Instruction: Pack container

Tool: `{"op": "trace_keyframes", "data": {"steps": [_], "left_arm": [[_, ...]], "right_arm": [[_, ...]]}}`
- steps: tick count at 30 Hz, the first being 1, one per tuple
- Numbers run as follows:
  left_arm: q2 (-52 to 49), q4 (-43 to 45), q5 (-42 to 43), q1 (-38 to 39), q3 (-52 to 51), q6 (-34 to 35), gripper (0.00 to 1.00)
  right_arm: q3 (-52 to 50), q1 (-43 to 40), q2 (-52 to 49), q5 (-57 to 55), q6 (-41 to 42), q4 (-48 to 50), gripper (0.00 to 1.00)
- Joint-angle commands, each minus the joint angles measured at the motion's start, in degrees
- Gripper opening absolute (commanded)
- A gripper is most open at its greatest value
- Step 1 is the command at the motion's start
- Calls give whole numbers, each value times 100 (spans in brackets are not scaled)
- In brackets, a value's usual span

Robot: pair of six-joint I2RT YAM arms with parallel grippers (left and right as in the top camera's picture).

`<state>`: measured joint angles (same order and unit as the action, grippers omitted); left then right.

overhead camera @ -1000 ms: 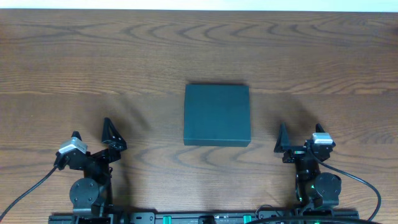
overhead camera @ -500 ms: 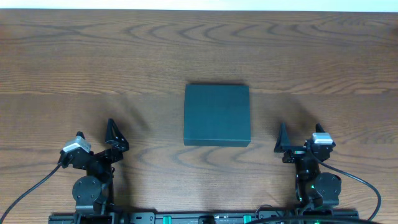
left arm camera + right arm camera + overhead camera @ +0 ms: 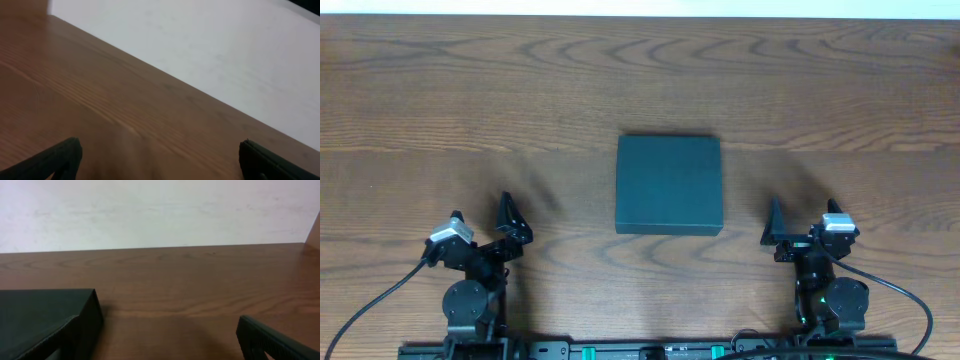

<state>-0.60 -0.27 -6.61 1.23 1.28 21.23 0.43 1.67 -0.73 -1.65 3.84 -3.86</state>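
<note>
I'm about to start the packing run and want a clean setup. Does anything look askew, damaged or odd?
Nothing stands out. The container lies flat on the table with its lid shut, roughly square to the table's edge, and no dents show. The left gripper and right gripper are open, apart from it.

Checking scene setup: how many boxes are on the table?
1. The dark teal box lies closed in the middle of the table; its corner also shows in the right wrist view. Nothing seems hidden.

Overhead straight down on table [image 3: 520,90], wrist views low, facing far wall [image 3: 150,210], right shares container [image 3: 40,302].
</note>
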Motion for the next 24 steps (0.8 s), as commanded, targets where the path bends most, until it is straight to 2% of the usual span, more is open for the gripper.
{"op": "trace_keyframes", "data": {"steps": [1,6,13,18,24], "left_arm": [[50,37,111,-15,-63,26,98],[50,28,175,-15,-105,-55,99],[50,37,328,-15,-105,-743,98],[50,35,796,-15,-105,-1856,99],[50,37,817,-15,-105,-2076,98]], "right_arm": [[-11,-31,35,20,-72,-24,99],[-11,-31,35,20,-72,-24,99],[-11,-31,35,20,-70,-24,99],[-11,-31,35,20,-72,-24,99],[-11,-31,35,22,-72,-24,99]]}}
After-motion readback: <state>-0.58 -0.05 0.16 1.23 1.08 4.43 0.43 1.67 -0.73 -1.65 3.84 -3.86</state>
